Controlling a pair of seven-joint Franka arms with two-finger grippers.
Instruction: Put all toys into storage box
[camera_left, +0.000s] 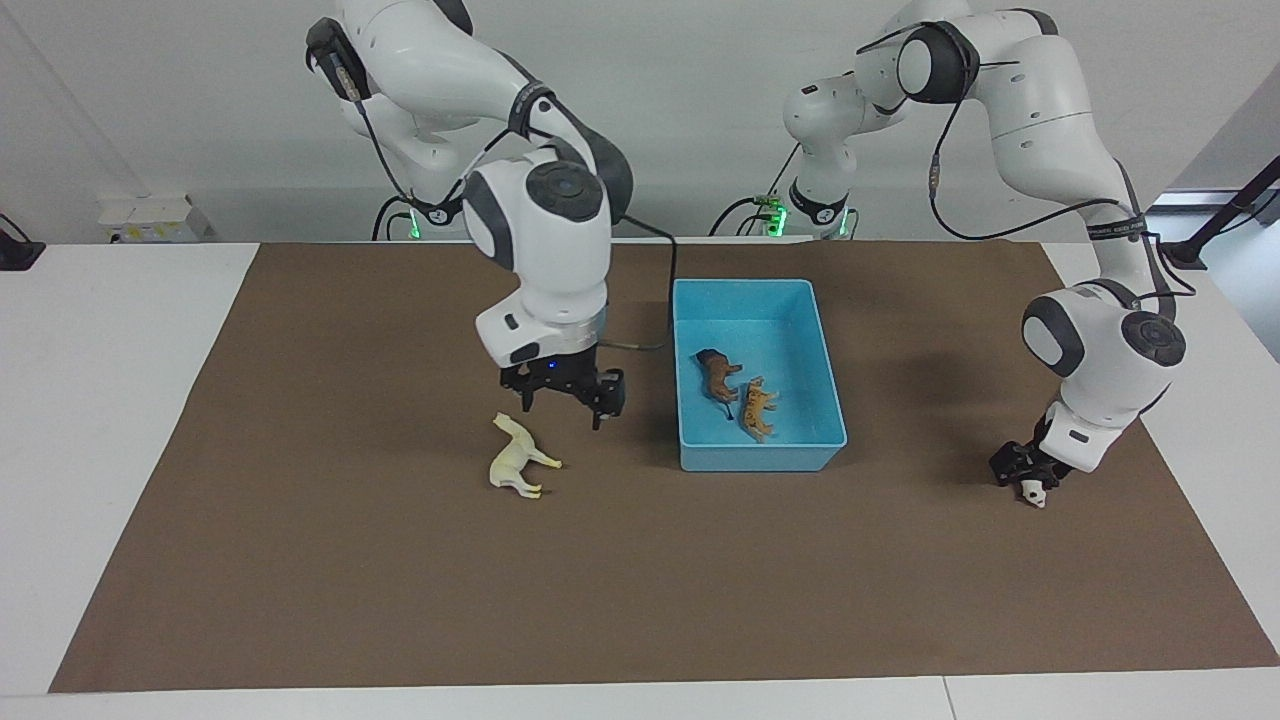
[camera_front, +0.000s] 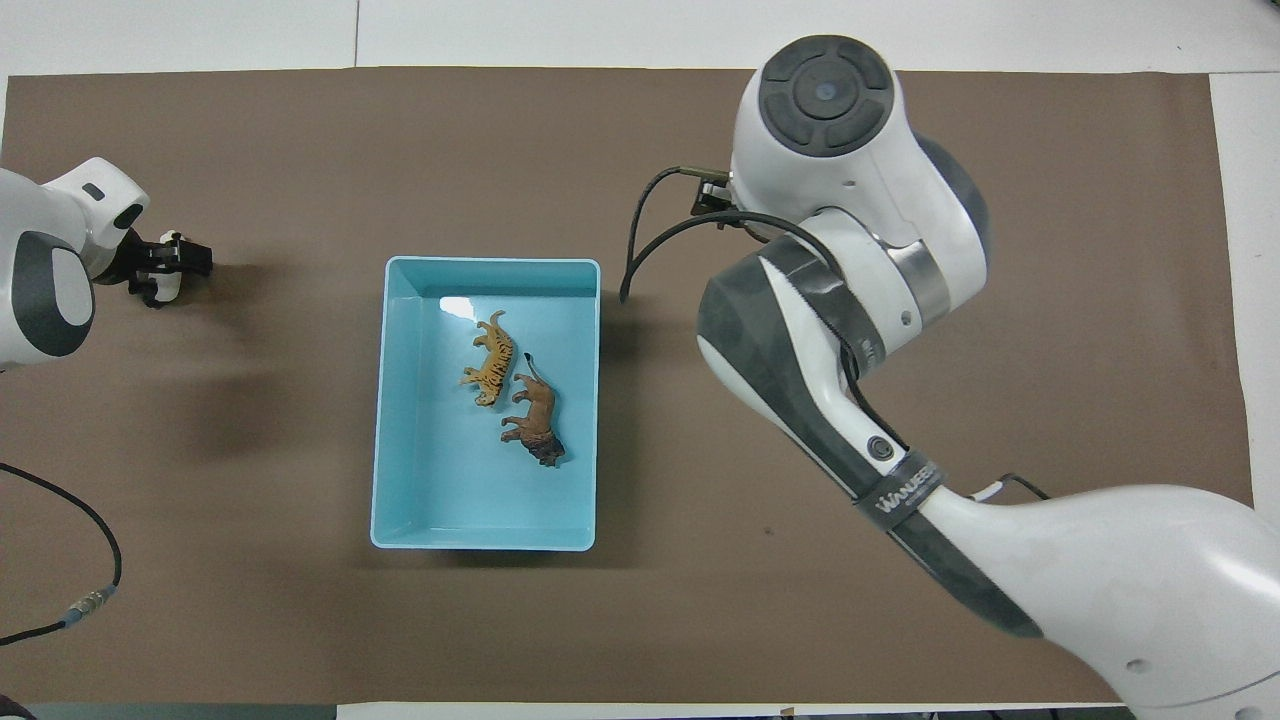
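Nearest the robots, the light blue rectangular plastic storage box (camera_left: 760, 458) holds the orange striped tiger figurine (camera_left: 757, 408) and the brown dark-maned lion figurine (camera_left: 718, 375). The right gripper (camera_left: 563, 397) hangs open; the cream-white plastic horse (camera_left: 518, 457) lies on its side just farther out, its long axis slanting. At the left arm's end, the left gripper (camera_left: 1022, 468) is down at the black-and-white panda figurine (camera_left: 1036, 492), with its grip impossible to tell, and no lettering reads clearly.

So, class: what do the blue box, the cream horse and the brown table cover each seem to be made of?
Storage box: probably plastic; smooth, one even light blue, with a bright glint inside.
Horse: likely moulded plastic; rigid legs, even cream colour.
Brown cover: matte, no shine; paper or thin felt, hard to tell.
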